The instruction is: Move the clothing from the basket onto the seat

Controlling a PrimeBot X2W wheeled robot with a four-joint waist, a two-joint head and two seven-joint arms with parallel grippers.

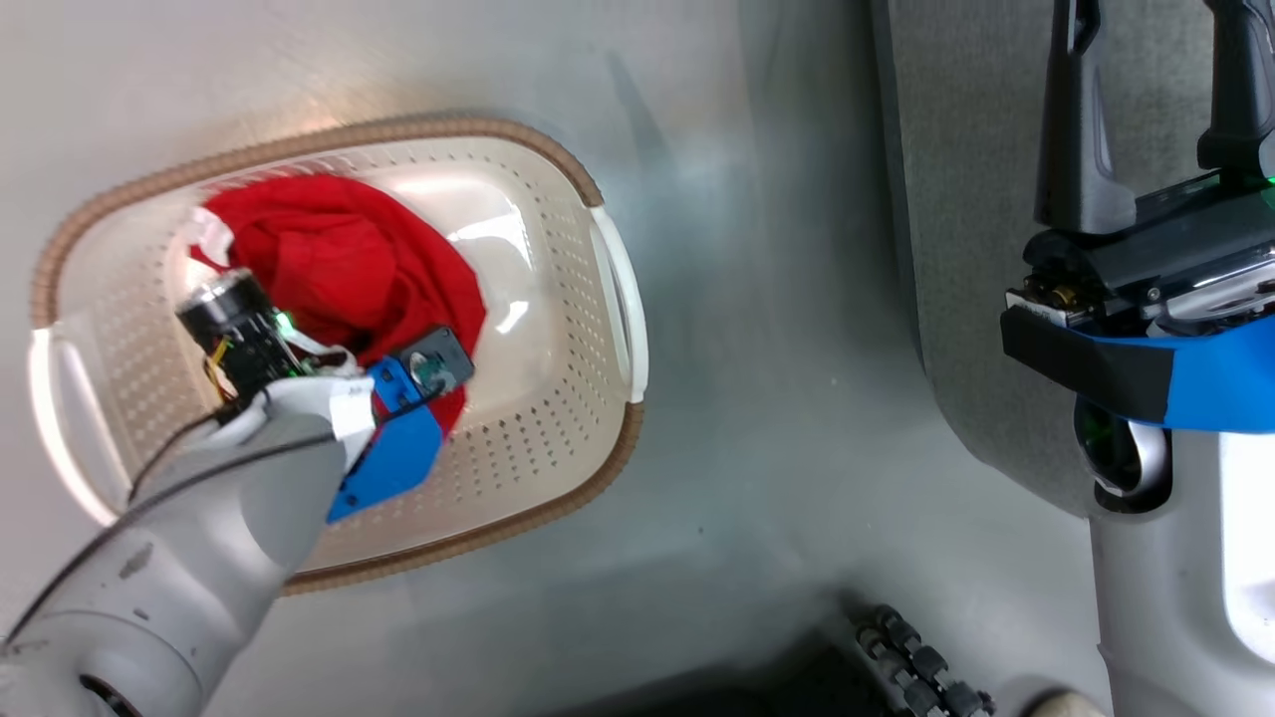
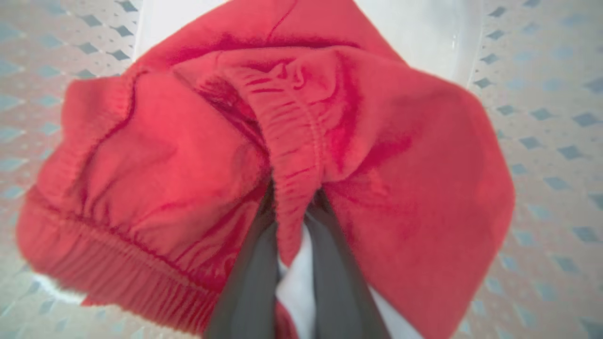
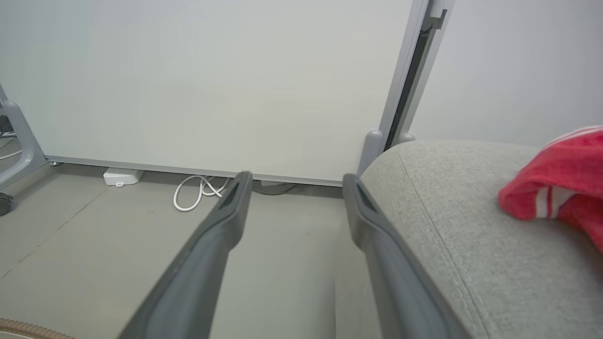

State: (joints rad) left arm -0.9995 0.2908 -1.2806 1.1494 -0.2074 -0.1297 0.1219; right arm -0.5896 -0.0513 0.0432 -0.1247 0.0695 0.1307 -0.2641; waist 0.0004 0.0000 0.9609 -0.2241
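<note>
Seen from the robot's head, a cream perforated basket [image 1: 558, 329] with a brown rim sits on the grey floor [image 1: 777, 349] at about 9 o'clock. A crumpled red garment [image 1: 339, 259] lies inside it, bunched toward the basket's 10 o'clock side. The left arm reaches into the basket from 7 o'clock.

In the left wrist view, the left gripper [image 2: 293, 200] is clamped on the garment: its two dark fingers [image 2: 249, 268] pinch a gathered, elastic-looking fold between them (basket holes show all round the cloth).

The light grey seat [image 1: 956, 249] occupies 2 o'clock in the head view, well apart from the basket.

In the right wrist view, the right gripper [image 3: 297, 179] has its fingers wide apart and holds nothing, hovering beside the seat's edge. A second red garment [image 3: 560, 188] with white stripes rests on the seat cushion at 3 o'clock. A white cable [image 3: 198, 190] lies on the floor at 9 o'clock.
</note>
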